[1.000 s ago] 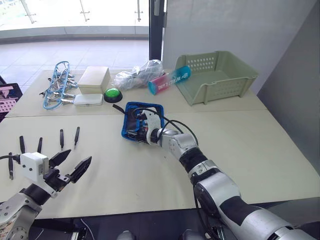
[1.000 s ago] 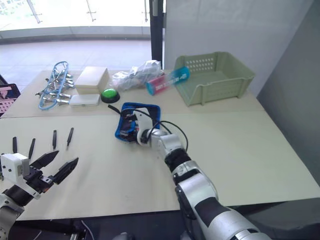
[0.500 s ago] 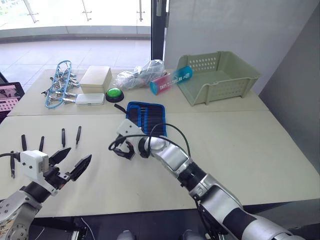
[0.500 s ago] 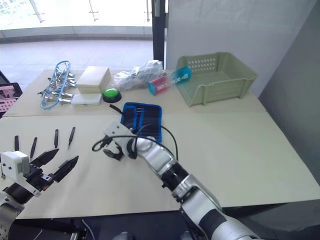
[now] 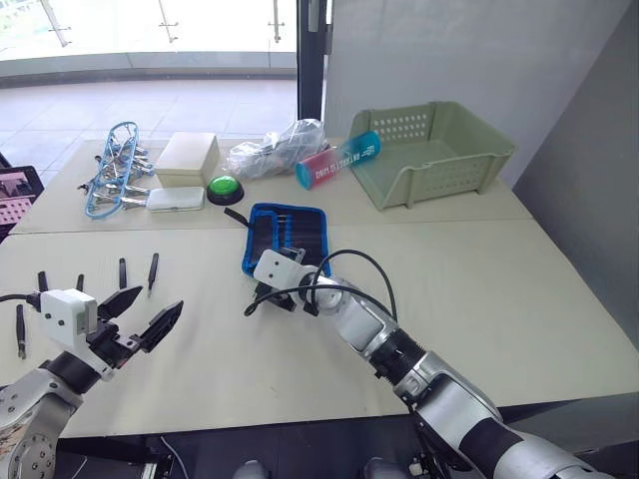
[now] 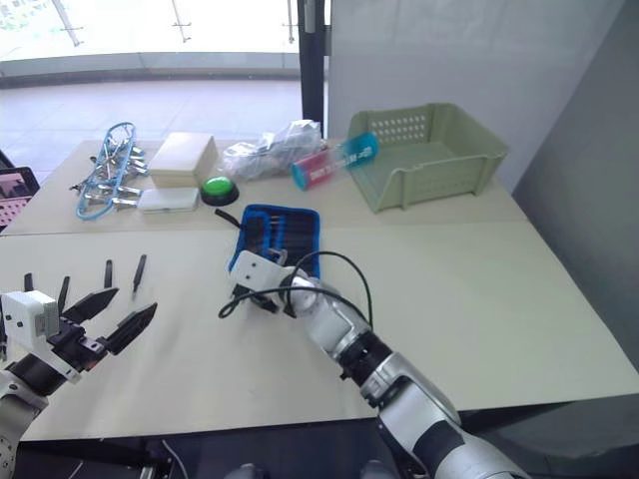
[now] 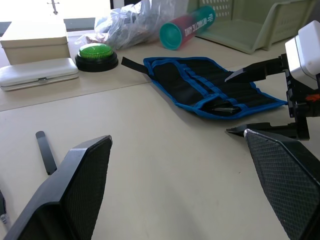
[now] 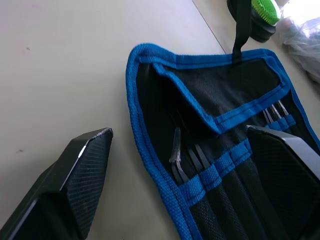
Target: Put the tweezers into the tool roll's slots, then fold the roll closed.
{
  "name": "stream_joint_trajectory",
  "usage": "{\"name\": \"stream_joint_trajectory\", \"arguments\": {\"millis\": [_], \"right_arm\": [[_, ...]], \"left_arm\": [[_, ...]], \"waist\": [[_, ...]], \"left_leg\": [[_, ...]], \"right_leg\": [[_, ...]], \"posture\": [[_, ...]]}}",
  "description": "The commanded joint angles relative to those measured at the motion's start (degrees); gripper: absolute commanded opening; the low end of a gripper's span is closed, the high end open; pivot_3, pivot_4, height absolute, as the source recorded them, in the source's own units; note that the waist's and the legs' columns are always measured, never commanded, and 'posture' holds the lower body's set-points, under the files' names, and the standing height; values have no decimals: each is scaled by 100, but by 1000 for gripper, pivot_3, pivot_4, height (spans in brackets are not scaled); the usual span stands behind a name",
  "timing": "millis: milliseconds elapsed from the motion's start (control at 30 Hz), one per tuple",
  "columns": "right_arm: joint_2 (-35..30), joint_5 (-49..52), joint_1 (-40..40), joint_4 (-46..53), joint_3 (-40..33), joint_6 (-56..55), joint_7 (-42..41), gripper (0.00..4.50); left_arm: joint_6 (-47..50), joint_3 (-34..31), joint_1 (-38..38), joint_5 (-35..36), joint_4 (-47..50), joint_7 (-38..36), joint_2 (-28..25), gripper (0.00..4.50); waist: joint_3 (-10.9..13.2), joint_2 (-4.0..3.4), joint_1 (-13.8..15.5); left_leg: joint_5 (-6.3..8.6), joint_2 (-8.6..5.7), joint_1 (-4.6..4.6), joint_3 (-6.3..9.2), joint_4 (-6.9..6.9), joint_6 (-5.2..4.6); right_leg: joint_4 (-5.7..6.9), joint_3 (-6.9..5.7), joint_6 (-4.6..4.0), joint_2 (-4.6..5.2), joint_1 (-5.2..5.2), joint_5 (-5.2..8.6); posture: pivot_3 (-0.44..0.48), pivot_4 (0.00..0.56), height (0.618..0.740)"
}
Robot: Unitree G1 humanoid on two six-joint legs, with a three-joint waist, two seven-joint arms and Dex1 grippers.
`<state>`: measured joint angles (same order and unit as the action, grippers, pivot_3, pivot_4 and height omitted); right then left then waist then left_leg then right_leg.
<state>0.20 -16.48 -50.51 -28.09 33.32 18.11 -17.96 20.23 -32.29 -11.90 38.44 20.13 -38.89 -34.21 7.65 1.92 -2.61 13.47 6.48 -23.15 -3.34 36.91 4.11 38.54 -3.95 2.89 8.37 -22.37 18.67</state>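
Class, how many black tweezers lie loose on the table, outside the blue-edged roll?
5. Four tweezers lie in a row beyond the left gripper, which partly hides two; the fifth lies alone, further left.

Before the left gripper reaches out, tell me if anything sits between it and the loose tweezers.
Nothing visible blocks it. The left gripper hangs open above bare table, and the loose tweezers lie on the table surface to the left of its fingers. The tool roll and the right gripper sit off to the right side, out of that path.
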Motion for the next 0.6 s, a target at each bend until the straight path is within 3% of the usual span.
{"name": "stream_joint_trajectory", "arguments": {"millis": [33, 133, 467, 500, 600], "right_arm": [[63, -259, -25, -251, -13, -186, 164, 4493], [115, -340, -31, -409, -82, -269, 245, 3662], [160, -409, 6, -448, -207, -334, 189, 235], [131, -402, 29, -411, -231, -322, 167, 45], [-26, -367, 104, -292, -330, -336, 76, 45]], "left_arm": [[11, -70, -39, 29, 135, -11, -72, 4500], [16, -103, -97, 46, 194, 2, -58, 4500], [-4, -128, -225, 86, 266, 8, -41, 4500], [-1, -128, -232, 92, 277, 8, -39, 4500], [-5, -116, -260, 97, 301, -9, -27, 4500]], "waist": [[0, 0, -2], [0, 0, 3], [1, -1, 23], [1, -1, 22], [1, -1, 21]], "left_leg": [[0, 0, 2, 0, 0, 0], [0, 0, 5, 0, 1, 0], [-1, 0, 0, 1, 4, 2], [-1, 0, 0, 1, 4, 1], [-1, 0, 0, 1, 3, 1]], "right_leg": [[0, 0, 0, 0, 1, 0], [1, 0, 0, 0, 5, 0], [-1, 0, 0, 0, 4, 0], [-1, 0, 0, 0, 4, 0], [0, 0, 0, 0, 4, 0]], "posture": [[0, 150, 716], [0, 150, 716], [0, 150, 716], [0, 150, 716], [0, 150, 716]]}}
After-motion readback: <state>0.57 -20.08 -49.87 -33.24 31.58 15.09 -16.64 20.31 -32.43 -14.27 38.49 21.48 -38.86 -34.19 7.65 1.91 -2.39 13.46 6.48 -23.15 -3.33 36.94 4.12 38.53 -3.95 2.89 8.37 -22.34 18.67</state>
